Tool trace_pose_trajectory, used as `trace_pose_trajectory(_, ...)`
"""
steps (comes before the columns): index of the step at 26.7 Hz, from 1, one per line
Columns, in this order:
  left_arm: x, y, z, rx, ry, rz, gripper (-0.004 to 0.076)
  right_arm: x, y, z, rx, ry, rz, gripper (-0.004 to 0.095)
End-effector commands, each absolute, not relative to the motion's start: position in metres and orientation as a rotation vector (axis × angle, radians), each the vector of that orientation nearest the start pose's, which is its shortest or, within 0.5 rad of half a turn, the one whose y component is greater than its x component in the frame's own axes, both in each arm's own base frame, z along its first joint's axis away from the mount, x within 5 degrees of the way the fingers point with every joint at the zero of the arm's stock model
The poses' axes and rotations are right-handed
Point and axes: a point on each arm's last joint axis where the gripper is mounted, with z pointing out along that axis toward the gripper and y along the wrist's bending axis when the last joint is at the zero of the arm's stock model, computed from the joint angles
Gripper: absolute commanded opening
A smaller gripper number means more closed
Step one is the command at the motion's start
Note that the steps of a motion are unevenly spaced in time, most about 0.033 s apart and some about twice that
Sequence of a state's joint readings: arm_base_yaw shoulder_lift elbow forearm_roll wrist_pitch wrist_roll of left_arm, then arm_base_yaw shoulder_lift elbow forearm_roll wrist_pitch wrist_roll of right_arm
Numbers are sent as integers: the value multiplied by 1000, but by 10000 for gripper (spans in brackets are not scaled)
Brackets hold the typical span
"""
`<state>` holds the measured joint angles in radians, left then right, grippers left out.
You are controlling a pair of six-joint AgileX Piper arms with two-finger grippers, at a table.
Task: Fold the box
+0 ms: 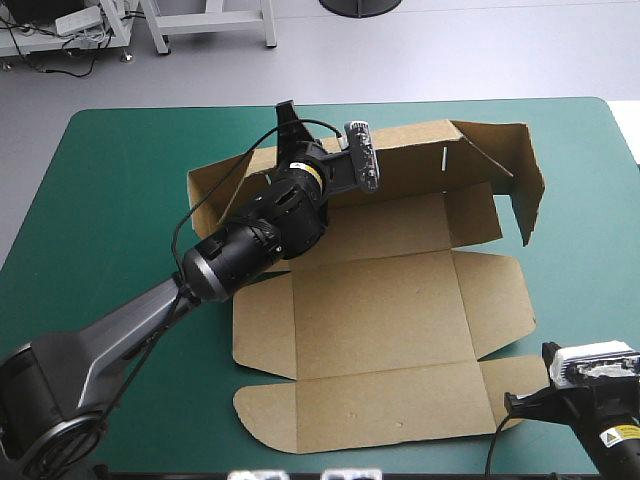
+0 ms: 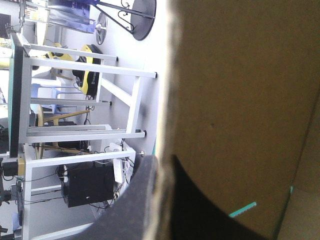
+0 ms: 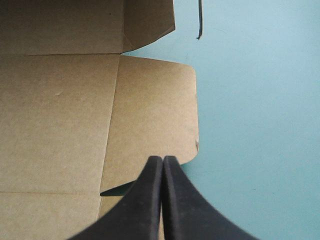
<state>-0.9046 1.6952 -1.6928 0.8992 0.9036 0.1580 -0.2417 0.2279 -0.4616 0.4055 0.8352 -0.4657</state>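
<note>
The brown box [image 1: 380, 300] is seen opened out on the teal-green table cover [image 1: 120, 170], from the centre to the right of the high view. Its base and near flaps are laid flat. The far wall [image 1: 420, 160] is raised across the upper middle of the frame, and a side wall [image 1: 520, 180] is stood up at the upper right.

The left arm is stretched from the lower left corner to the upper middle, where the left gripper [image 1: 288, 118] is set at the top edge of the far wall. In the left wrist view its black fingers [image 2: 135, 200] are seen clamped on the board, one on each face, with the edge of the sheet held between them.

The right gripper [image 1: 520, 405] is found at the lower right corner of the high view, at the box's rounded flap [image 3: 150, 110]. Its fingers are pressed together in a point with nothing between them, the tips placed over the flap's edge.
</note>
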Motion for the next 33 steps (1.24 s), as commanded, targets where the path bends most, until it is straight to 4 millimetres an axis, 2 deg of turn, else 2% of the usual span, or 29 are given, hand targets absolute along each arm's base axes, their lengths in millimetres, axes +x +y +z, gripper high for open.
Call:
trace_pose_trajectory(1,272,-260,422,1253,1548,635,-6,53,13,306,-104,1933,13,-23)
trace_pose_trajectory(9,273,-261,367,1388,1568,706,-6,69,6,356,-56,1882,-8,-24)
trace_pose_trajectory(15,274,-263,359,1399,1520,720,-6,106,-3,387,-52,1929,-5,-24)
trace_pose_trajectory(21,276,-268,356,1415,1492,706,-6,153,-12,425,-75,1989,33,-25)
trace_pose_trajectory(27,281,-274,343,1450,1497,729,-6,214,-23,463,-137,2043,64,-24)
trace_pose_trajectory(28,283,-274,340,1457,1497,747,-6,236,-27,470,-167,2085,84,-24)
trace_pose_trajectory(29,283,-274,339,1460,1496,757,-6,246,-28,472,-183,2104,93,-24)
trace_pose_trajectory(30,283,-274,339,1457,1499,767,-6,269,-32,474,-208,2142,119,-25)
trace_pose_trajectory(33,284,-270,339,1436,1538,793,-6,329,-41,467,-228,2179,219,-25)
